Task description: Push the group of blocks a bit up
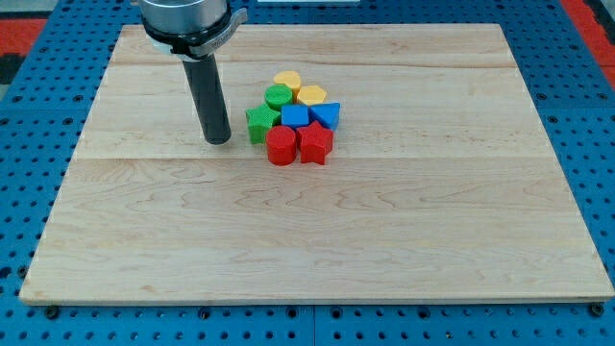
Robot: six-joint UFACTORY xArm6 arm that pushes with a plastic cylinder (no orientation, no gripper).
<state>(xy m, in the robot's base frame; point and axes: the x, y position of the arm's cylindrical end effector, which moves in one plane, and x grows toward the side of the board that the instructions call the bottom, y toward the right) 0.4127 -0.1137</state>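
Several blocks sit packed together just above the middle of the wooden board (317, 240). At the group's top are two yellow blocks, a rounded one (286, 81) and a hexagon (311, 94), with a green cylinder (278, 96) at their left. Below come a green star-like block (259, 123), a blue cube (295, 116) and a blue triangular block (327, 114). At the bottom are a red cylinder (281, 146) and a red star (315, 142). My tip (219, 140) rests on the board just left of the green star-like block, a small gap apart.
The board lies on a blue perforated table (29, 115). The rod's round mount (184, 21) hangs over the board's top left part.
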